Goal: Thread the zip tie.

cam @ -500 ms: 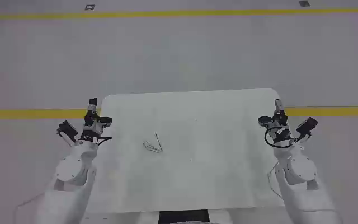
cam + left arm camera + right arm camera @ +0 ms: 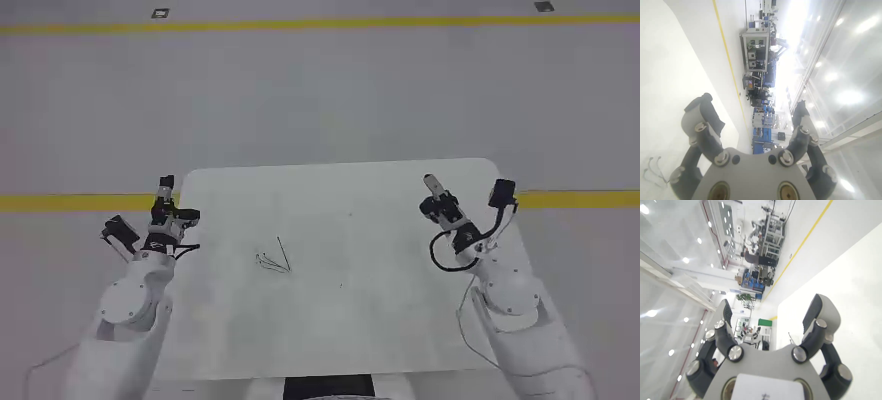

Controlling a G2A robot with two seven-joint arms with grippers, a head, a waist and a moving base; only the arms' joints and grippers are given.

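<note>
On the white table (image 2: 400, 330) lie zip ties (image 2: 272, 262), yellow floor lines (image 2: 300, 23) beyond.

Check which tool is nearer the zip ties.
Left. The left tool is at the table's left edge, left of the zip ties; the right tool is over the right side, farther off.

Bright overhead light, ceiling lamps (image 2: 848, 97) glaring, edges bent

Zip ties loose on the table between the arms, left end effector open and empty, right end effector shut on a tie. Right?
Not quite: the right end effector is open and holds nothing, as the right wrist view shows. The rest stands: the zip ties lie loose on the table between the arms, and the left end effector is open and empty.
</note>
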